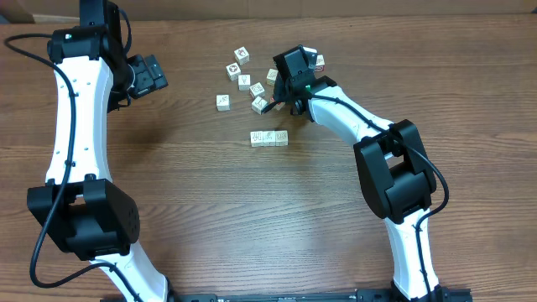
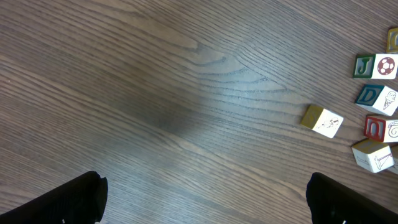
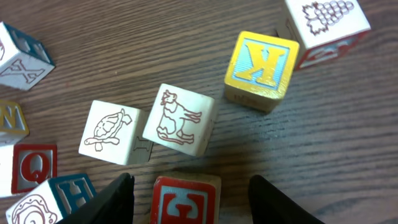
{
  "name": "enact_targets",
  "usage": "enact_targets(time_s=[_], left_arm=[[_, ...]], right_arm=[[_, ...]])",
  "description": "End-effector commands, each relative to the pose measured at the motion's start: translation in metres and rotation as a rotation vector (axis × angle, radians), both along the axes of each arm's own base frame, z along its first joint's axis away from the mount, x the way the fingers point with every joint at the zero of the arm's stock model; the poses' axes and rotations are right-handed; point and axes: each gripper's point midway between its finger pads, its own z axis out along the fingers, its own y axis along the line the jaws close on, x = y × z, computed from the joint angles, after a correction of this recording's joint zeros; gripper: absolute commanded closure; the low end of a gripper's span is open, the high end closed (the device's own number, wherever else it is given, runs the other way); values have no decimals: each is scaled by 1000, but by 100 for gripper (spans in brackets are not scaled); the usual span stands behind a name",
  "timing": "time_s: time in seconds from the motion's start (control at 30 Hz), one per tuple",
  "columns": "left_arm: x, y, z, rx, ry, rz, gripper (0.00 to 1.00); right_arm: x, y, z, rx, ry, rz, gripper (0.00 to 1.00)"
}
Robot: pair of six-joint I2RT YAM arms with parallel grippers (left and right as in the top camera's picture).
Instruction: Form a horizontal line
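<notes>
The horizontal line (image 1: 268, 137) is a row of three touching pale cubes near the table's middle. Several loose cubes (image 1: 244, 81) lie scattered behind it. My right gripper (image 1: 275, 101) is low among the loose cubes, just behind the row. In the right wrist view it (image 3: 189, 186) is open, with a red-faced cube (image 3: 186, 202) on the table between its fingers. My left gripper (image 1: 151, 75) hangs open and empty far to the left, and the left wrist view (image 2: 202, 193) shows bare wood under it.
In the right wrist view a turtle cube (image 3: 111, 132), an animal cube (image 3: 180, 119) and a yellow K cube (image 3: 261, 65) lie just ahead of the fingers. A red Q cube (image 3: 34, 167) lies at the left. Loose cubes (image 2: 322, 120) show at the left wrist view's right edge.
</notes>
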Motion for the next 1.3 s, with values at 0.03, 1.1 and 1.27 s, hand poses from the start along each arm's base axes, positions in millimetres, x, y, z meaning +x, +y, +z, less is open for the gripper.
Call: enact_targets(time_s=[0.03,1.1,1.27], left_arm=[[2,-6,4,-5,-13,-8,0],[2,-6,4,-5,-13,-8,0],[2,-6,4,-5,-13,-8,0]], right_arm=[[-2,0,-7,-52,4,60,45],[2,2,-4,-42,-15,59,48],[2,2,-4,-42,-15,60,41]])
